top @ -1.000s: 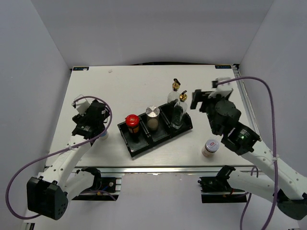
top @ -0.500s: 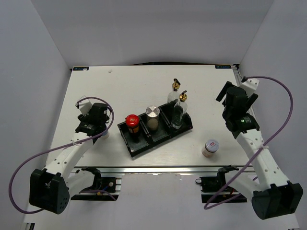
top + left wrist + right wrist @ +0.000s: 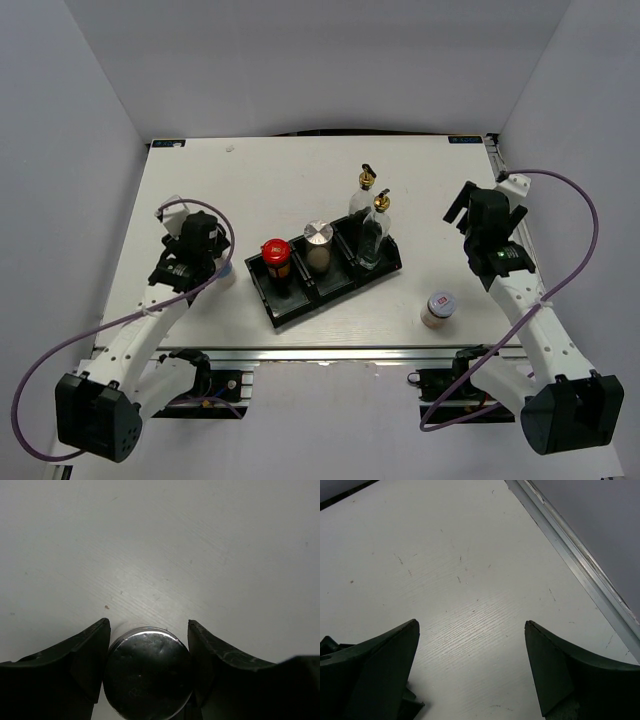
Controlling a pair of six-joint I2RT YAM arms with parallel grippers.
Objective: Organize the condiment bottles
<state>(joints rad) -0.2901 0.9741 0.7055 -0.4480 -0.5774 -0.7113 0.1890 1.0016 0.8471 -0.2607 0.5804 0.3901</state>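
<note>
**A:** Item one, far left?

**B:** Left gripper (image 3: 148, 630), low over the table (image 3: 280, 170), left of the black tray (image 3: 276, 311) and apart from it. Its two dark fingers (image 3: 85, 655) sit against opposite sides of the first shaker (image 3: 147, 672). The shaker has a shiny silver cap and is held just above the tabletop, clamped between them.

**A:** The tray next?

**B:** Three compartments, set at a slant near the table's middle.
- Left compartment: the red-lidded jar (image 3: 276, 252), brown, upright.
- Middle compartment: the second shaker (image 3: 317, 240), silver cap, pale body, upright.
- Right compartment: the front glass bottle (image 3: 375, 230), tall, clear, with a gold pour spout.

**A:** And the other tall one?

**B:** The rear glass bottle (image 3: 362, 198), same make, upright just behind the front one at the tray's far right corner. I cannot tell from the overhead view whether its base is inside the compartment or on the table.

**A:** Anything loose?

**B:** The third shaker (image 3: 438, 308), pale with a white cap bearing a red mark. It stands alone on the table to the right of the tray, near the front edge.

**A:** Last entry?

**B:** Right gripper (image 3: 472, 625), near the table's right edge, well apart from every container. Its fingers are spread wide with only bare tabletop between them. The wrist view also shows the table's metal edge rail (image 3: 580, 575).
</note>
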